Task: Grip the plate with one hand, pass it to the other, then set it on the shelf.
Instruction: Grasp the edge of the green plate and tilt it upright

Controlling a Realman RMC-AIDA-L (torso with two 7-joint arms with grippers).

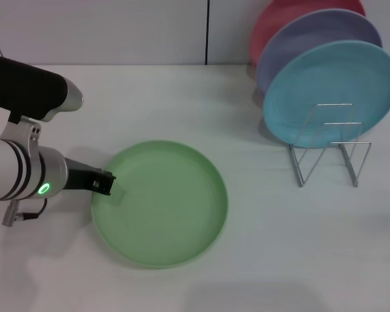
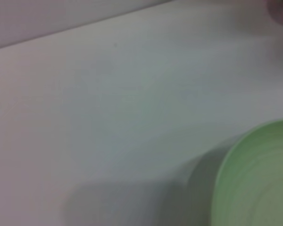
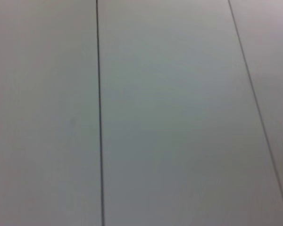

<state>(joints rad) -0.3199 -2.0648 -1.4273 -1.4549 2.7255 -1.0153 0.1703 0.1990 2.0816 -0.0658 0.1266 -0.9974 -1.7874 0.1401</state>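
Note:
The light green plate [image 1: 162, 205] lies flat on the white table, left of the middle. My left gripper [image 1: 106, 182], black on a silver-and-white arm with a green light, reaches in from the left and sits at the plate's left rim, with its tip over the edge. The left wrist view shows a part of the green plate's rim [image 2: 259, 179] close by. The silver wire shelf [image 1: 328, 153] stands at the right. My right gripper is out of view; the right wrist view shows only pale wall panels.
On the wire rack's far part a light blue plate [image 1: 331, 88] stands on edge, with a lavender plate [image 1: 312, 39] and a pink-red plate [image 1: 279, 19] behind it. The rack's near loops hold nothing. A wall runs along the table's back.

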